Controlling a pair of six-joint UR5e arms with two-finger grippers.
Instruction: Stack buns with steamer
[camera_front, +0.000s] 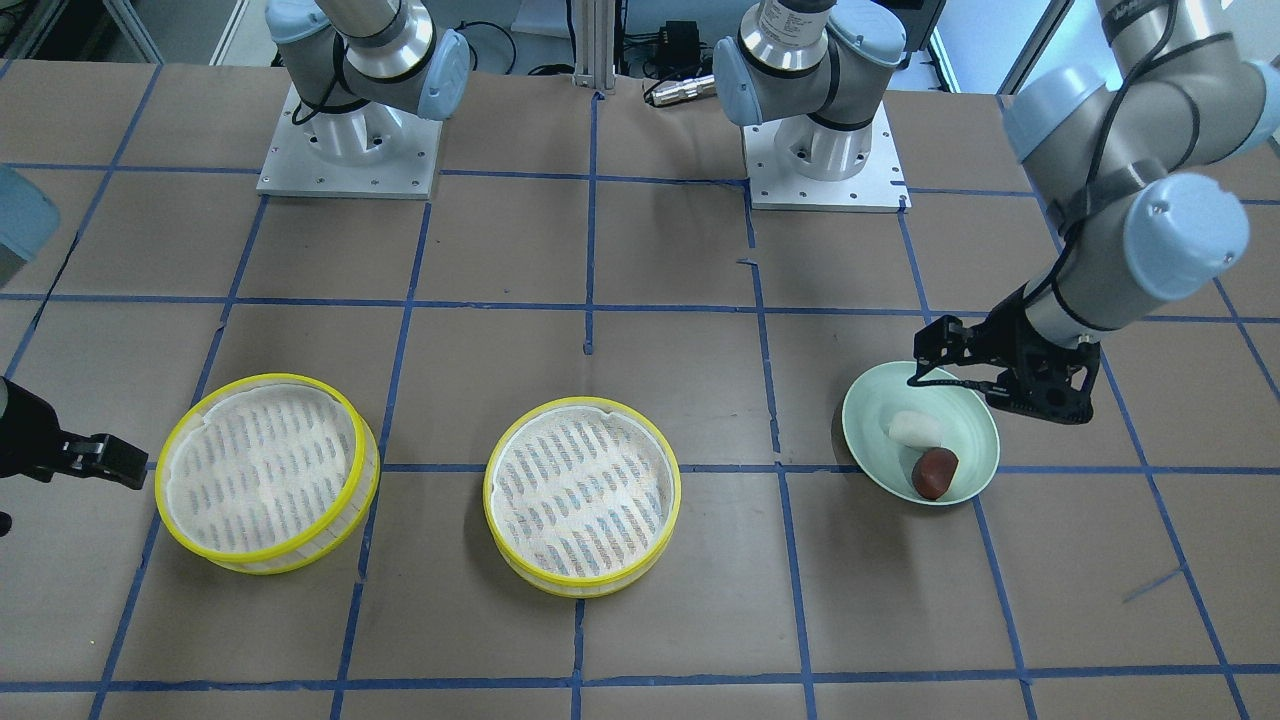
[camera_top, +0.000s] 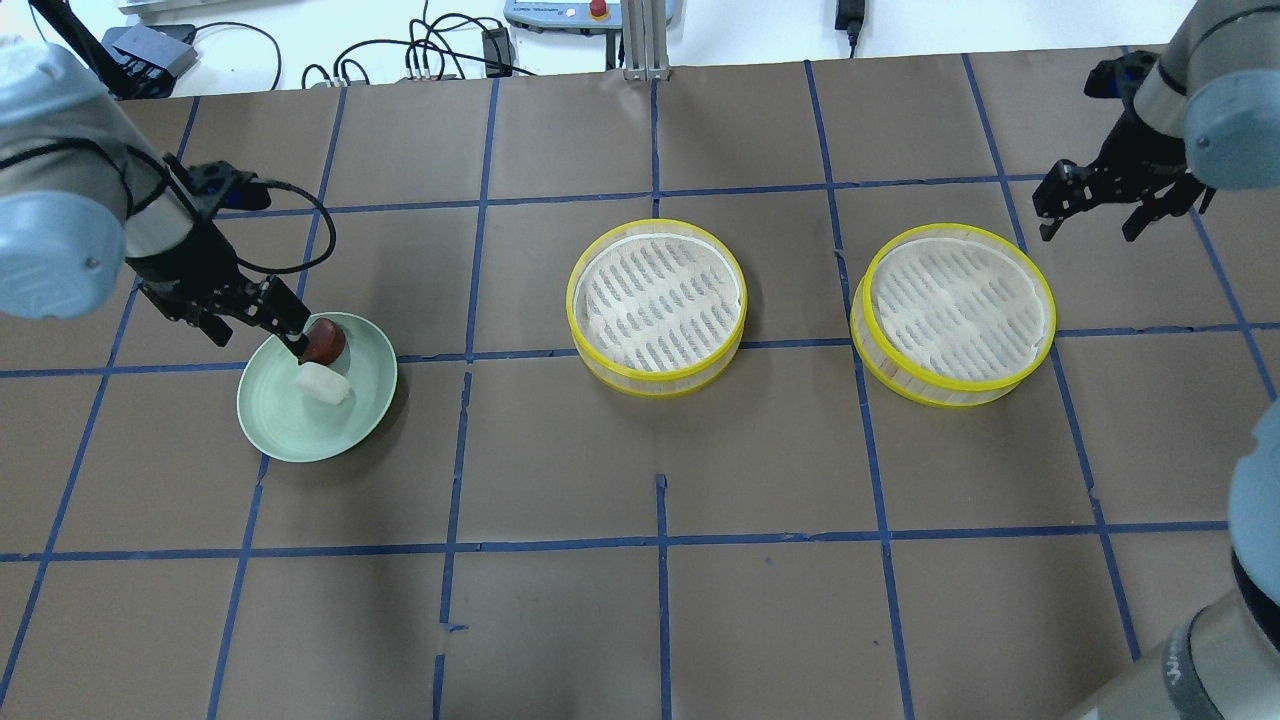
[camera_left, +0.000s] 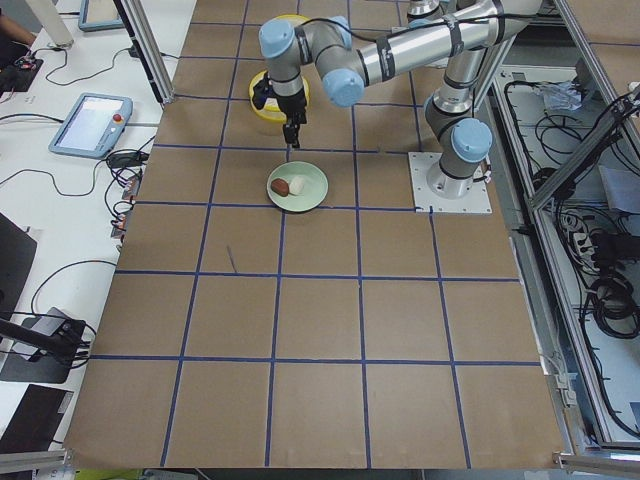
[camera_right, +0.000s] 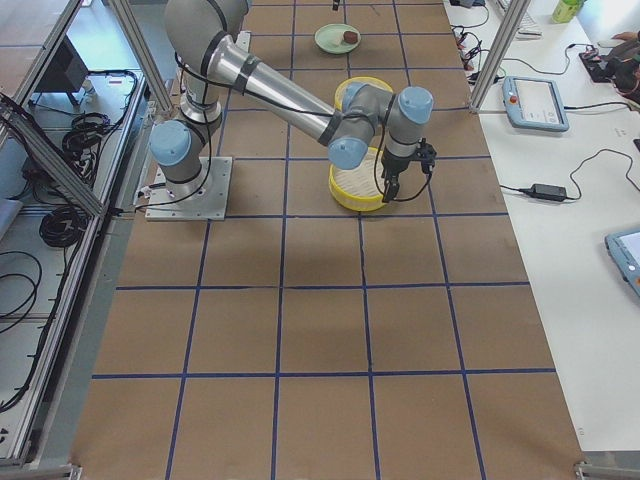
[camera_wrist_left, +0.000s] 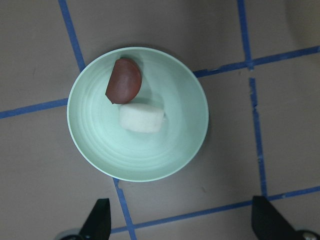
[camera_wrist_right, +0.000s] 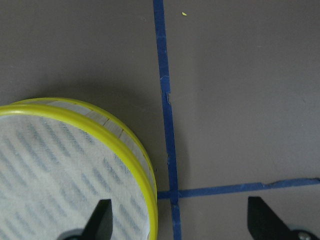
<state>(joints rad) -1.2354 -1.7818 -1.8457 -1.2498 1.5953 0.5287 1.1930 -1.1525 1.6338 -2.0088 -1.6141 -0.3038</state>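
Both buns lie touching in the pale green plate (camera_wrist_left: 100, 145) at the left of the table (camera_top: 660, 620). The white bun (camera_wrist_left: 142, 118) sits near the plate's centre, and the dark reddish-brown bun (camera_wrist_left: 123, 81) sits toward its far rim. The left gripper (camera_wrist_left: 182, 217) hangs above the plate's edge, fingers spread wide, holding nothing. Two yellow-rimmed steamers stand well apart: the centre steamer (camera_top: 656, 290) and the right steamer (camera_top: 952, 310). The right gripper (camera_wrist_right: 180, 217), likewise spread wide, hovers at the right steamer's far right rim.

Brown table (camera_top: 760, 620) with blue tape (camera_top: 660, 541) grid; green plate (camera_top: 300, 430) by left gripper (camera_top: 257, 340); one steamer (camera_top: 955, 315) by right gripper (camera_top: 1088, 228); another steamer (camera_top: 655, 305) between both.
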